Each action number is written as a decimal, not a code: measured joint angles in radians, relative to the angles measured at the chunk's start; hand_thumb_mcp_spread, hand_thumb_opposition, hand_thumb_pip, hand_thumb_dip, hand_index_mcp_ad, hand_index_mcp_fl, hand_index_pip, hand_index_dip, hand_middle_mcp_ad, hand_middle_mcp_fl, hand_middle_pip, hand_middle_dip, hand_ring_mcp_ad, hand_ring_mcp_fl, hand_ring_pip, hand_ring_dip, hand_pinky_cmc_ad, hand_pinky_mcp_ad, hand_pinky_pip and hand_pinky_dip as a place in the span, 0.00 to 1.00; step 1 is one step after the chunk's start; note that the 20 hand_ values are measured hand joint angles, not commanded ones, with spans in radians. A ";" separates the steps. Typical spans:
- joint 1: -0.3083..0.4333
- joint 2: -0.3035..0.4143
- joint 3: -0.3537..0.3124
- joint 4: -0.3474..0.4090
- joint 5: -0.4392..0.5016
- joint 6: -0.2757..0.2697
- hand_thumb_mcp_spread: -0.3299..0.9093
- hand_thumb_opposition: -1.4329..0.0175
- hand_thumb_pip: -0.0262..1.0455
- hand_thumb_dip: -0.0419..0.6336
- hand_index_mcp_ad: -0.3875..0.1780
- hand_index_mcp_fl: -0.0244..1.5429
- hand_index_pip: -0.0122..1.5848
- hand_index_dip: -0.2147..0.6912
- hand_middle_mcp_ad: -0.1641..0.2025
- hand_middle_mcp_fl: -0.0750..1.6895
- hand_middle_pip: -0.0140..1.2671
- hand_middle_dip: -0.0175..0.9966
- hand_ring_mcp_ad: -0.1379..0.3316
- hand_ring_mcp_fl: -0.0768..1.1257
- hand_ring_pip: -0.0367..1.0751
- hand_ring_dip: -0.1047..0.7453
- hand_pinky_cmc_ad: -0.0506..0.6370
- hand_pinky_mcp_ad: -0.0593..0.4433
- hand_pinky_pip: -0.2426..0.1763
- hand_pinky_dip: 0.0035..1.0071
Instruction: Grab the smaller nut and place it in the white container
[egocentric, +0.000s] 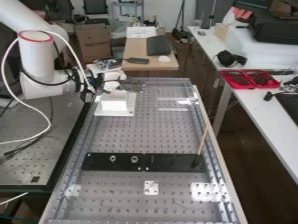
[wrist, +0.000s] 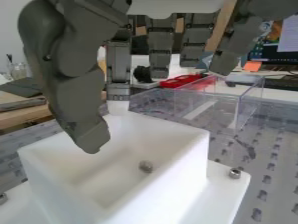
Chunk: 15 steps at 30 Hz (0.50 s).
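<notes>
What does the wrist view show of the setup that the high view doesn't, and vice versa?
Wrist view: the inside of the white container, with a small metal piece, likely a nut, on its floor.
High view: the black plate with two round metal parts, left and right, and a thin wooden stick.
Both: the container, the hand by it, the perforated bench top and red bins.

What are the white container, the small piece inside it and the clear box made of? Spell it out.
White container: probably plastic; opaque, evenly white walls with a matte finish.
Small piece inside: likely metal; grey with a dull sheen.
Clear box: perhaps acrylic, though glass can't be ruled out; smooth, see-through walls with glossy edges.
</notes>
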 joint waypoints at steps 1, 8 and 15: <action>-0.002 0.000 -0.001 0.000 0.003 0.000 0.66 0.40 0.55 0.42 0.41 0.04 0.79 0.47 0.65 0.13 0.11 0.22 0.56 0.09 0.13 0.23 0.56 0.53 0.62 0.19; -0.026 0.025 -0.006 0.012 0.004 0.021 0.63 0.40 0.61 0.41 0.41 0.02 0.76 0.45 0.65 0.11 0.11 0.22 0.56 0.07 0.13 0.22 0.56 0.53 0.61 0.21; -0.110 0.108 0.032 -0.027 0.033 0.044 0.61 0.42 0.60 0.42 0.40 0.02 0.74 0.41 0.63 0.10 0.11 0.22 0.56 0.07 0.13 0.22 0.56 0.52 0.58 0.23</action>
